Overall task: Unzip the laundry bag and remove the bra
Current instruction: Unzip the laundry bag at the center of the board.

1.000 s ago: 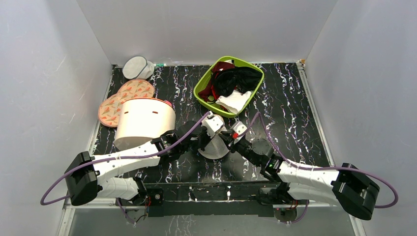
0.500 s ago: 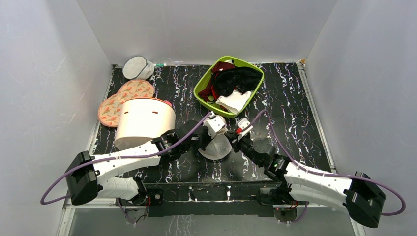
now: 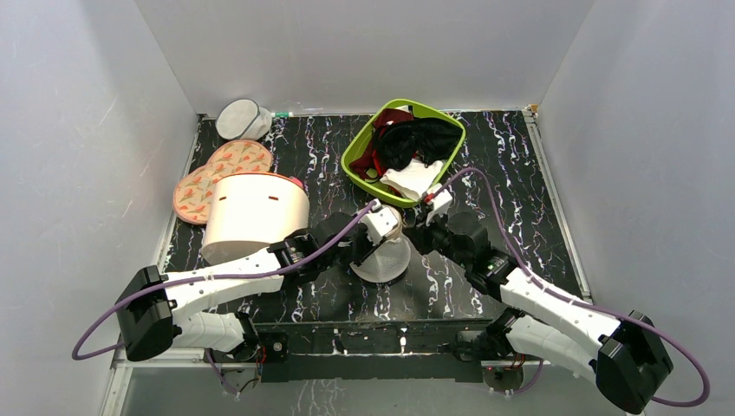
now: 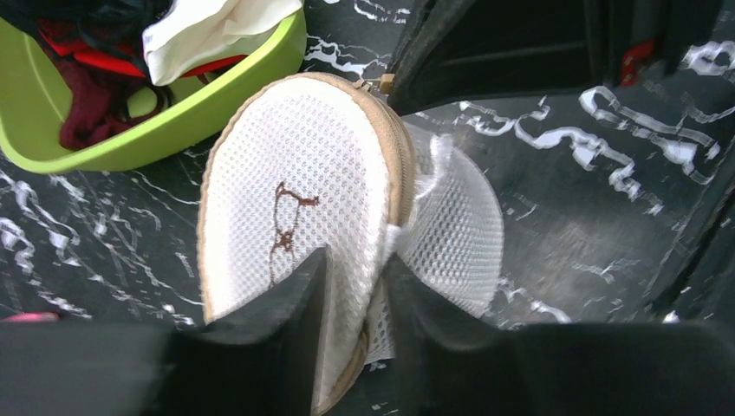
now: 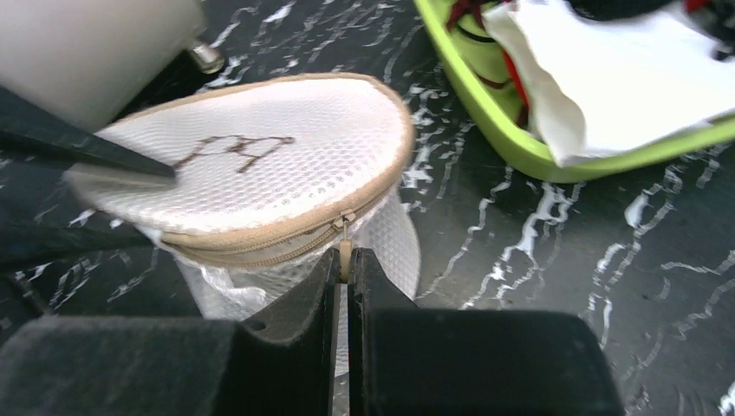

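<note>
The laundry bag [image 3: 384,257] is a small off-white mesh pouch with a tan zip round its rim, at the table's middle; it also shows in the left wrist view [image 4: 303,182] and the right wrist view [image 5: 260,165]. My left gripper [image 4: 355,282] is opening round the bag's rim and mesh, with the bag still tilted between its fingers. My right gripper [image 5: 346,260] is shut on the zip pull [image 5: 345,250] at the bag's far right rim. The zip shows parted along the rim left of the pull. The bra is hidden.
A green basket [image 3: 355,152] holding black, dark red and white cloth stands right behind the bag. A large cream cylinder [image 3: 256,212] lies at the left, with patterned round pieces [image 3: 212,178] and a grey mesh pouch [image 3: 238,120] behind it.
My right arm has swung a little to the right round the bag with the zip pull in its jaws. The left gripper has begun to open, and the bag has tilted.
</note>
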Controlling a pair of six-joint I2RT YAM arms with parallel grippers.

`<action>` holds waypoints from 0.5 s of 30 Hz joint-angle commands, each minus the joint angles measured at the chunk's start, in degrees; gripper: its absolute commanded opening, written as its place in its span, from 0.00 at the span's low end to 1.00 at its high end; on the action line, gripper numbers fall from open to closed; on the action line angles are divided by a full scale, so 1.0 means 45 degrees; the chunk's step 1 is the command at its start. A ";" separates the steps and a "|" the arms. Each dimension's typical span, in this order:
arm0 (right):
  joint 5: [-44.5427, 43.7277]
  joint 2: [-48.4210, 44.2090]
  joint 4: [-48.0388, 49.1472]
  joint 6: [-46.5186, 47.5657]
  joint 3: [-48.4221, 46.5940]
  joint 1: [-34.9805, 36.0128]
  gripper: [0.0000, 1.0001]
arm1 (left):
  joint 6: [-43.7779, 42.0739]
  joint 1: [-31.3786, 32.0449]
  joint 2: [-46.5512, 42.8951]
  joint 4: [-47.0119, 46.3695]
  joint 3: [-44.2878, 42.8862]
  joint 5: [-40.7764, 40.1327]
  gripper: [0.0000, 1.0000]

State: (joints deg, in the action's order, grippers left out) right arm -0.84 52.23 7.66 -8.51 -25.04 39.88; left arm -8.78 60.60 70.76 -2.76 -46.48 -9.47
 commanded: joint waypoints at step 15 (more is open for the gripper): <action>0.4972 -0.0146 -0.0600 -0.1099 -0.1428 0.0073 0.00 | 0.0246 -0.0029 -0.0104 0.0322 -0.0404 0.0159 0.60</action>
State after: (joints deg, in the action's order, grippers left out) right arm 19.11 52.36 2.76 -12.47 -30.00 39.75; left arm -7.77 60.58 70.81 -1.50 -46.48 -7.09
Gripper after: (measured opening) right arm 0.029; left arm 0.652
